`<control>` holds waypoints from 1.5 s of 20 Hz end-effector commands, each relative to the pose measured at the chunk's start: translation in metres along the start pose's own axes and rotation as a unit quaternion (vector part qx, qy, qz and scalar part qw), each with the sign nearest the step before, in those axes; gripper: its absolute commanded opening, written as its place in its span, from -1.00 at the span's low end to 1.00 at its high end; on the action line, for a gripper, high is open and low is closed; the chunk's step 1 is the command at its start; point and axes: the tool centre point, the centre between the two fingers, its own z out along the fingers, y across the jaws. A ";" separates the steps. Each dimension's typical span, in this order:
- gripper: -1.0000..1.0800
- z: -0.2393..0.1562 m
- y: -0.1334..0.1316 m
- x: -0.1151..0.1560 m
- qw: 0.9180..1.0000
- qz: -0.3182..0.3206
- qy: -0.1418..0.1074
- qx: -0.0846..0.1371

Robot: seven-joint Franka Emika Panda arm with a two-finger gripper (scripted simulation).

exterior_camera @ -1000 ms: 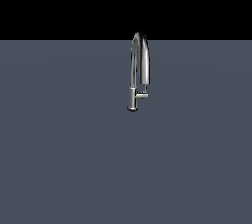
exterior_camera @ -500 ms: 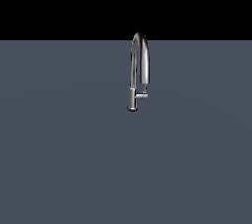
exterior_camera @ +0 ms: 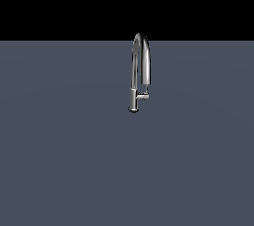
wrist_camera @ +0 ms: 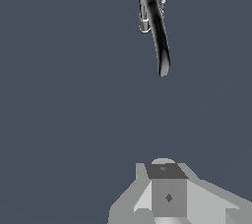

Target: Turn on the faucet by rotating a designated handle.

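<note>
A flat slate-grey desk (exterior_camera: 64, 160) fills the lower scene under a black backdrop, matte and featureless. On it, towards the far edge and slightly to the exterior view's right of centre, stands the faucet (exterior_camera: 140, 69): a slim mirror-bright chrome tube rising straight from a small round base, then bending into a tall inverted-U spout. The handle (exterior_camera: 143, 96), a short chrome stub, juts sideways from the lower stem towards the exterior view's right. In the wrist view the pincer (wrist_camera: 168, 196) shows only as pale grey blocky housing, well apart from the faucet; whether its fingers are apart or together I cannot tell.
</note>
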 end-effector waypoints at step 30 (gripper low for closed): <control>-1.00 0.059 0.018 0.186 0.940 0.189 -0.214 0.187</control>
